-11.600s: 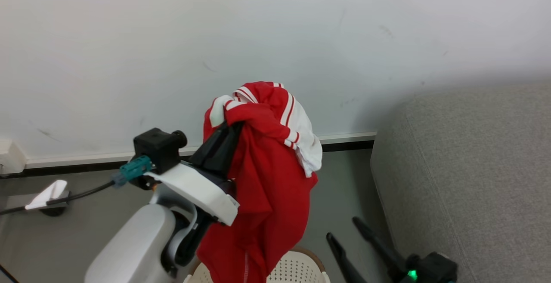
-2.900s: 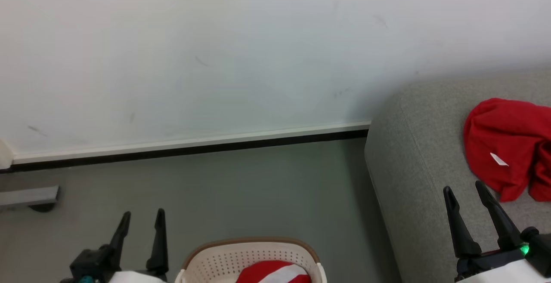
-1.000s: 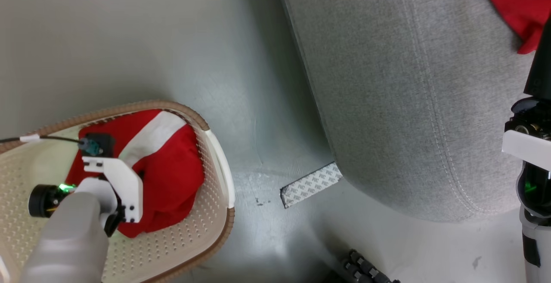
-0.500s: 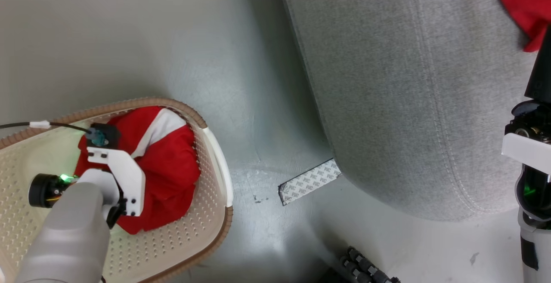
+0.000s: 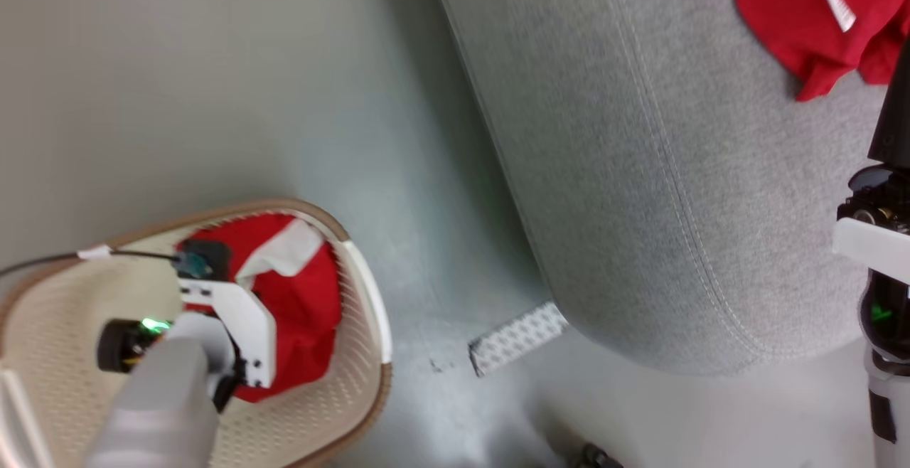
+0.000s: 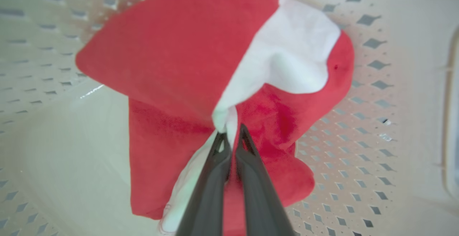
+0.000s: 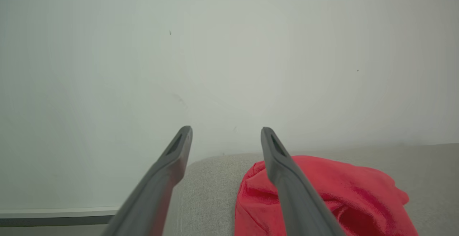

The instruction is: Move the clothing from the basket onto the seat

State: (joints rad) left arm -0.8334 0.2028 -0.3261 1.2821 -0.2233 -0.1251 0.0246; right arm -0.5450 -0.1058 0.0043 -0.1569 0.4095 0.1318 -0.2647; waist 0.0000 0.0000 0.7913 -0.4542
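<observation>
The left gripper [image 6: 232, 132] has now pinched a white fold of the red-and-white garment [image 6: 179, 49], bunching it upward inside the basket [image 5: 377, 326] — lift apparently begun — while the right gripper [image 7: 226, 133] hangs spread near the sofa [image 5: 604, 169], where one red garment [image 5: 789, 20] already lies.

It looked like a bare living-room corner, in a home or a mock-up of one. A grey upholstered sofa [image 5: 640, 169] stood on a smooth grey floor [image 5: 213, 98] before a plain white wall [image 7: 229, 49] with a skirting [image 7: 53, 212]. A laundry basket [image 5: 371, 304] holding a red garment [image 5: 306, 311] sat near the sofa, and a strip of patterned tape [image 5: 517, 338] lay on the floor at the sofa's corner.
</observation>
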